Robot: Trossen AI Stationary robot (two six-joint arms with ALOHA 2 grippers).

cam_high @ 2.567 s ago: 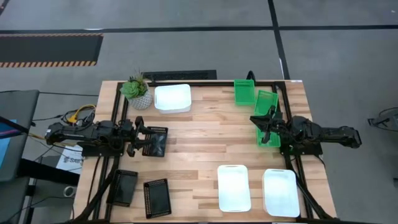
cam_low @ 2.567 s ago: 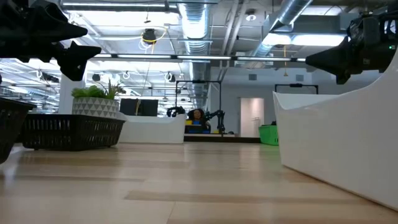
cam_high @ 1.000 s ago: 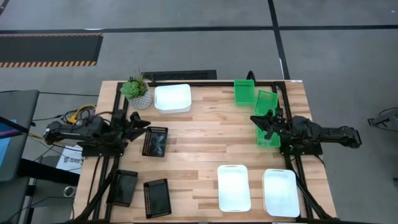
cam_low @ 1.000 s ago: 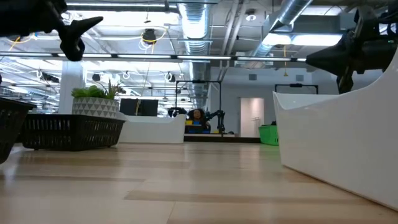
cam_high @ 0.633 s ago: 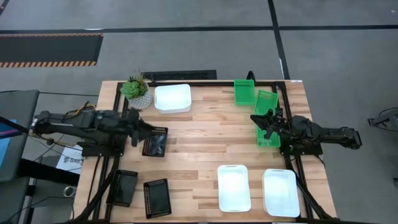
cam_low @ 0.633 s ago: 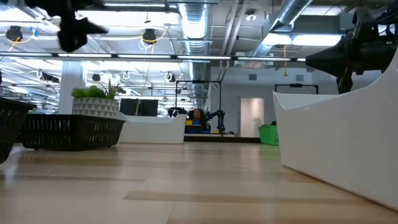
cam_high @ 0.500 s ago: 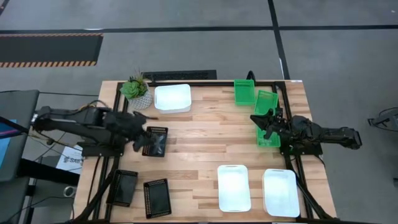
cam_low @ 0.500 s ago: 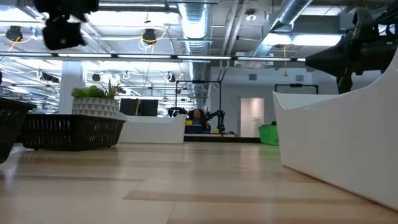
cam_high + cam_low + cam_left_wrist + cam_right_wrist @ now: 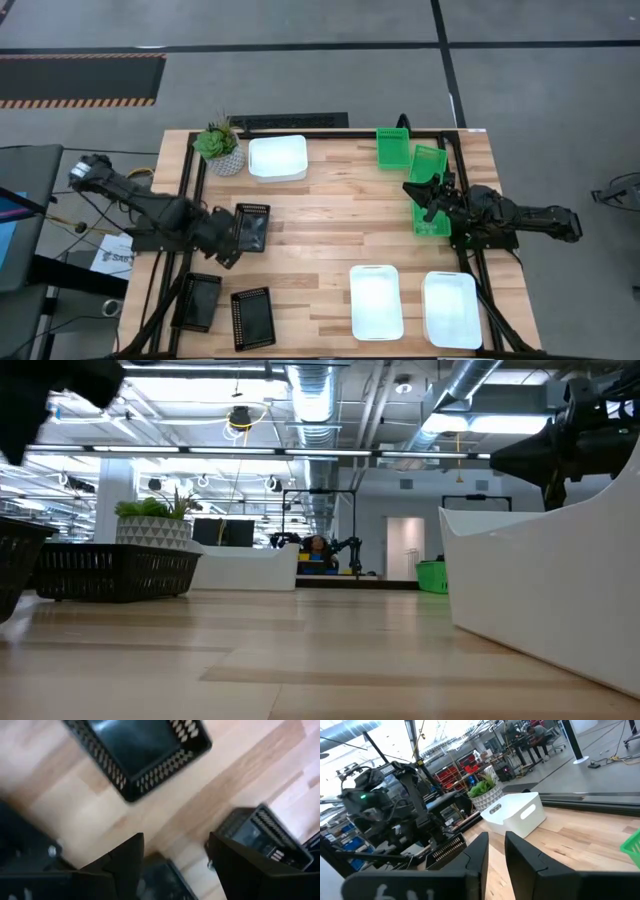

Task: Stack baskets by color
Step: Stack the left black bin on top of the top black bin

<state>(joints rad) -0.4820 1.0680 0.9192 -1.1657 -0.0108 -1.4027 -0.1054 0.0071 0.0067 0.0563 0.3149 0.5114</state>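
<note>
Three black baskets lie on the table's left side: a mesh one [image 9: 250,228] and two near the front edge [image 9: 198,300] [image 9: 252,318]. White baskets rest at the back [image 9: 277,157] and front right [image 9: 376,300] [image 9: 451,308]. Green baskets [image 9: 393,147] [image 9: 428,165] [image 9: 432,215] sit at the right. My left gripper [image 9: 222,250] [image 9: 176,837] points down, open, just beside the mesh black basket [image 9: 140,755], touching nothing. My right gripper [image 9: 425,195] [image 9: 496,840] hovers level over the green basket, its fingers a narrow gap apart, with nothing between them.
A potted green plant [image 9: 220,145] stands at the back left corner beside the white basket. The middle of the wooden table [image 9: 330,225] is bare. Dark frame rails [image 9: 180,200] run along the table's left and right sides.
My left gripper has drawn slightly back toward the left edge and gone toward the table's near edge, tipping from level to pointing down beside the mesh black basket. It stays open. The baskets have not moved.
</note>
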